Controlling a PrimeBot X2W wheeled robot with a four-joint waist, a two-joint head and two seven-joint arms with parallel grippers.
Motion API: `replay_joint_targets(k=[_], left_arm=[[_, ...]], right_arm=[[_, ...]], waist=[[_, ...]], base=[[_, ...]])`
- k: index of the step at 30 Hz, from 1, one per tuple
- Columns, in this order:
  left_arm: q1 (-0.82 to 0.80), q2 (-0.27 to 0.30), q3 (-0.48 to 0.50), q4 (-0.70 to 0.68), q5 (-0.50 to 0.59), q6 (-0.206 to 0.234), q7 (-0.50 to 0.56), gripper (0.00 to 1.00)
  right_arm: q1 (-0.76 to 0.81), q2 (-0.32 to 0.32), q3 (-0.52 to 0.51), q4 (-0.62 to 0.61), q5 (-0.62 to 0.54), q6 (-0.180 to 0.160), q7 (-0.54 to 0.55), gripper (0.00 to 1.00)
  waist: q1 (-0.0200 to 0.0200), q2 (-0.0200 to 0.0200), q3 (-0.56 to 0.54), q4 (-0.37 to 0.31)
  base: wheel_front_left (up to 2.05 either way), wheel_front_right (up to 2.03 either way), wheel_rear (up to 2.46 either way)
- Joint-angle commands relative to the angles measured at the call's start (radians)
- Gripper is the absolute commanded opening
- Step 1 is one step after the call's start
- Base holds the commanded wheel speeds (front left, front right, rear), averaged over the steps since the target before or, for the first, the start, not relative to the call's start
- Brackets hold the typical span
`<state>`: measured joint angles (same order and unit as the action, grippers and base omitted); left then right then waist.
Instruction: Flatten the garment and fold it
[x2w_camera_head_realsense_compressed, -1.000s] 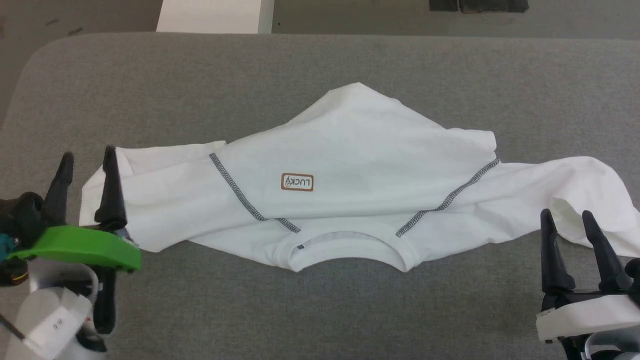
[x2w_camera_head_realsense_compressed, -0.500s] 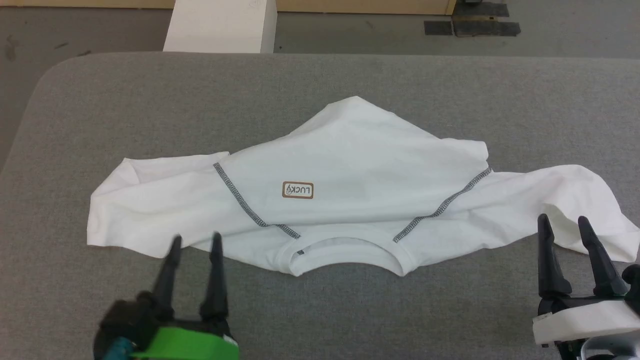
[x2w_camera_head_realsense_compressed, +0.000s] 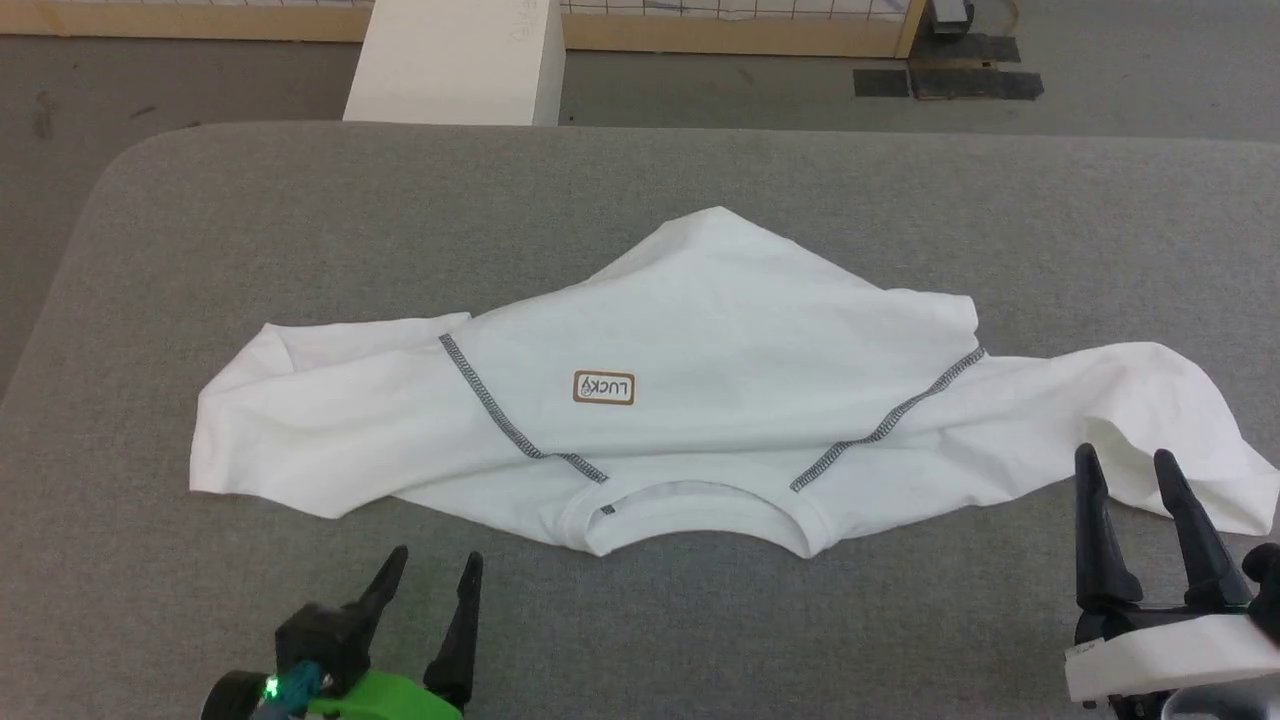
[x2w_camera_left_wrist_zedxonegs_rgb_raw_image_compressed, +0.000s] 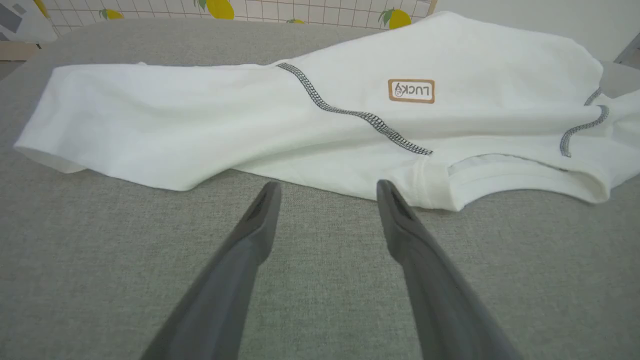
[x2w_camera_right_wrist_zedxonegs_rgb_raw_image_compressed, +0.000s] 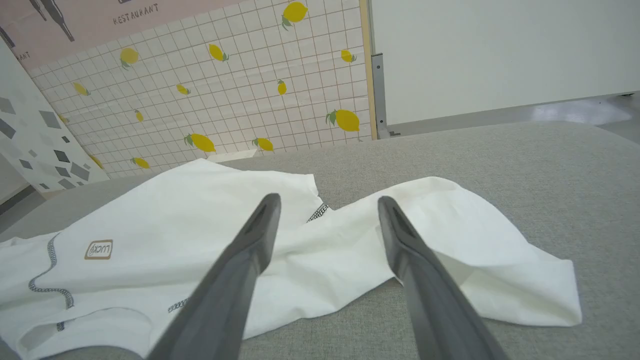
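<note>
Left claw (x2w_camera_head_realsense_compressed: 436, 556) nearer, splayed, apparently empty.

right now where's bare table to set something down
Free: the broad strip between the garment and the far edge of the table, and the near strip between its collar and the left gripper. Crowded: the right end, where the bunched right sleeve lies by the right gripper.
</note>
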<state>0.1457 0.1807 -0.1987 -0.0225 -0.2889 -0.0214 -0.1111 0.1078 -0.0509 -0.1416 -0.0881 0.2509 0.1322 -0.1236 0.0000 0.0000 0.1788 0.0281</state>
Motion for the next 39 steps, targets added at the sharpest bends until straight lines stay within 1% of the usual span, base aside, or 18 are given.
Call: replay_joint_targets(k=[1, 5, 9, 13, 18, 22, 25, 31, 32, 33, 34, 36, 39], left_arm=[[-0.040, 0.032, -0.009, -0.001, 0.019, -0.014, 0.052, 1.00], [-0.099, 0.107, -0.043, 0.004, 0.044, -0.049, 0.208, 1.00], [-0.158, 0.160, -0.075, 0.002, 0.048, -0.074, 0.341, 1.00], [-0.215, 0.196, -0.104, 0.007, 0.053, -0.088, 0.409, 1.00], [-0.264, 0.205, -0.117, 0.042, 0.046, -0.093, 0.444, 1.00], [-0.286, 0.208, -0.135, 0.087, 0.030, -0.096, 0.505, 1.00], [-0.314, 0.224, -0.165, 0.123, 0.042, -0.099, 0.538, 1.00], [-0.358, 0.204, -0.185, 0.211, -0.004, -0.103, 0.582, 1.00], [-0.364, 0.203, -0.191, 0.224, -0.014, -0.104, 0.586, 0.74], [-0.372, 0.203, -0.198, 0.235, -0.021, -0.105, 0.581, 0.09], [-0.377, 0.201, -0.201, 0.244, -0.032, -0.106, 0.575, 0.00], [-0.387, 0.194, -0.198, 0.256, -0.056, -0.107, 0.548, 0.00], [-0.390, 0.168, -0.170, 0.256, -0.105, -0.107, 0.474, 0.00]], right_arm=[[0.007, 0.001, 0.004, -0.005, 0.007, -0.002, -0.004, 1.00], [0.000, 0.001, 0.013, -0.002, 0.008, -0.002, -0.006, 1.00], [-0.006, 0.001, 0.022, -0.003, 0.008, -0.002, -0.005, 1.00], [-0.011, 0.001, 0.026, -0.004, 0.008, -0.002, -0.005, 1.00], [-0.017, 0.001, 0.028, -0.010, 0.005, -0.002, -0.002, 1.00], [-0.018, 0.001, 0.027, -0.018, 0.001, -0.002, 0.001, 1.00], [-0.022, 0.001, 0.025, -0.027, -0.001, -0.002, 0.007, 1.00], [-0.037, 0.001, 0.024, -0.045, -0.007, -0.002, 0.016, 1.00], [-0.039, 0.001, 0.025, -0.046, -0.008, -0.002, 0.017, 1.00], [-0.042, 0.001, 0.025, -0.048, -0.007, -0.002, 0.018, 1.00], [-0.044, 0.001, 0.025, -0.050, -0.007, -0.002, 0.018, 1.00], [-0.048, 0.001, 0.023, -0.050, -0.007, -0.002, 0.018, 1.00], [-0.053, 0.001, 0.023, -0.046, -0.007, -0.002, 0.019, 1.00]], waist=[[0.0000, 0.0000, 0.006, 0.000], [0.0000, 0.0000, 0.019, -0.008], [0.0000, 0.0000, 0.037, -0.020], [0.0000, 0.0000, 0.057, -0.034], [0.0000, 0.0000, 0.084, -0.051], [0.0000, 0.0000, 0.102, -0.055], [0.0000, 0.0000, 0.117, -0.054], [0.0000, 0.0000, 0.148, -0.048], [0.0000, 0.0000, 0.152, -0.048], [0.0000, 0.0000, 0.157, -0.047], [0.0000, 0.0000, 0.160, -0.047], [0.0000, 0.0000, 0.164, -0.045], [0.0000, 0.0000, 0.161, -0.041]], base=[[0.00, 0.00, 0.00], [0.00, 0.00, 0.00], [0.00, 0.00, 0.00], [0.00, 0.00, 0.00], [0.00, 0.00, 0.00], [0.00, 0.00, 0.00], [0.00, 0.00, 0.00], [0.00, 0.00, 0.00], [0.00, 0.00, 0.00], [0.00, 0.00, 0.00], [0.00, 0.00, 0.00], [0.00, 0.00, 0.00], [0.00, 0.00, 0.00]])
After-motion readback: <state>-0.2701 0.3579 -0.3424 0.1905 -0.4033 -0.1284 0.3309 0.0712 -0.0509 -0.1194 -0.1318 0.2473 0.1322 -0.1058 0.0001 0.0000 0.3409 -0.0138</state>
